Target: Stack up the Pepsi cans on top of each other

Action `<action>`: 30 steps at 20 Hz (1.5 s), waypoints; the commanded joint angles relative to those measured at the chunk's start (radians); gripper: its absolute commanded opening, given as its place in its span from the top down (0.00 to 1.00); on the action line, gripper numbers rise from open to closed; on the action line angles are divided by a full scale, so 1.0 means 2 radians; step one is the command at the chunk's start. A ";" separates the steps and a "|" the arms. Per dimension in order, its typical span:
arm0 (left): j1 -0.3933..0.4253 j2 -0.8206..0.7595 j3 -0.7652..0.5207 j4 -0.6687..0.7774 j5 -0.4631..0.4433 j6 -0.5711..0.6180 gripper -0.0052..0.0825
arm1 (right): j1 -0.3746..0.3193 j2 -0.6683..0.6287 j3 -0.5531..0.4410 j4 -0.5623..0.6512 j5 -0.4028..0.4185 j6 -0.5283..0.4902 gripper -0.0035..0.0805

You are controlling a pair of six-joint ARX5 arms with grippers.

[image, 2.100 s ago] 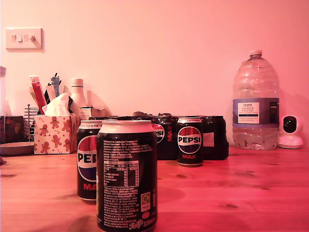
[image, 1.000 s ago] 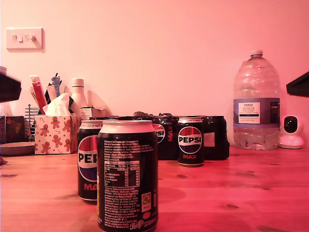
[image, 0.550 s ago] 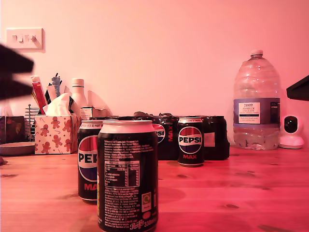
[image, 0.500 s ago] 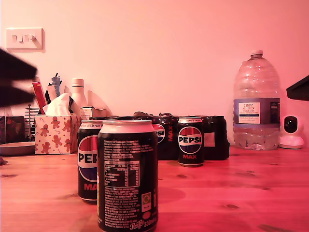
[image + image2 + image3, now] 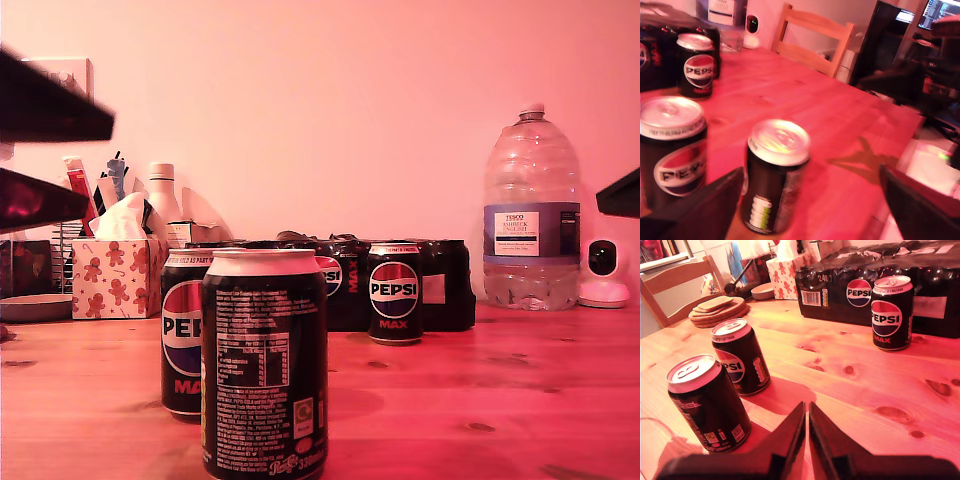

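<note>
Black cans (image 5: 776, 175) stand apart, unstacked: your first gripper (image 5: 810, 210) spreads before the nearest, your second gripper (image 5: 806, 440) hangs pressed together.

1. You see a wooden table (image 5: 520, 400) under everything.
2. Shrink-wrapped Pepsi multipack (image 5: 345, 280), against the wall.
3. Large clear water bottle (image 5: 529, 210), at the exterior view's right.
4. Small white camera (image 5: 601, 273), just beside the bottle.
5. Gingerbread-print tissue box (image 5: 115, 272), at the exterior view's left.
6. Stacked round coasters (image 5: 719, 311).
7. Wooden chair (image 5: 812, 42), past the table's edge.
</note>
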 commanded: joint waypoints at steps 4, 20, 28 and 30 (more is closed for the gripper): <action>-0.009 0.040 -0.006 0.038 -0.022 -0.047 0.04 | 0.002 0.005 0.003 0.000 0.010 0.001 0.97; -0.011 0.363 0.001 0.299 -0.029 0.002 0.04 | 0.002 0.005 0.003 0.000 0.014 -0.007 0.97; -0.011 0.522 0.099 0.310 -0.041 0.019 0.04 | 0.002 0.005 0.003 0.000 0.014 -0.007 0.97; -0.011 0.560 0.119 0.310 -0.041 0.019 0.04 | 0.002 0.005 0.003 0.000 0.014 -0.007 0.97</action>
